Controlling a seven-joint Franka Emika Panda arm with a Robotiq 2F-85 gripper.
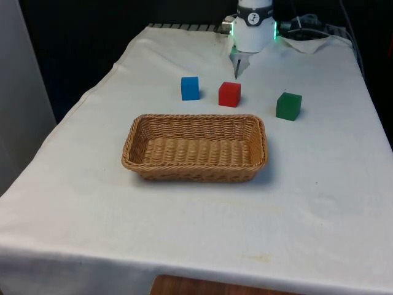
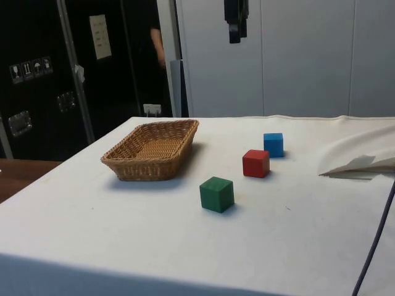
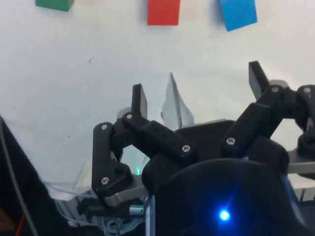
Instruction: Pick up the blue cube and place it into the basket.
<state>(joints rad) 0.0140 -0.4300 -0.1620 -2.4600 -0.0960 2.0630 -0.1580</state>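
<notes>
White cloth (image 1: 319, 203) over the table, dark curtain behind. Nearest to me in the front view I see the wicker basket (image 1: 195, 148), nothing in it. Beyond it, a row of three cubes: blue cube (image 1: 190, 88) towards the front view's left, red cube (image 1: 229, 94) in the middle, green cube (image 1: 288, 106) towards the front view's right, each apart from the next and all resting on the cloth. The blue one sits just past the basket's far rim, untouched.

Farthest back, the arm's base. From the wrist view I read the gripper's fingers (image 3: 139, 101) as spread wide with nothing between them, the three cubes lined up ahead of it. The side view adds height: the gripper (image 2: 235, 31) hangs well above the table, and a person's arm (image 2: 157, 46) shows in the dark doorway behind.
</notes>
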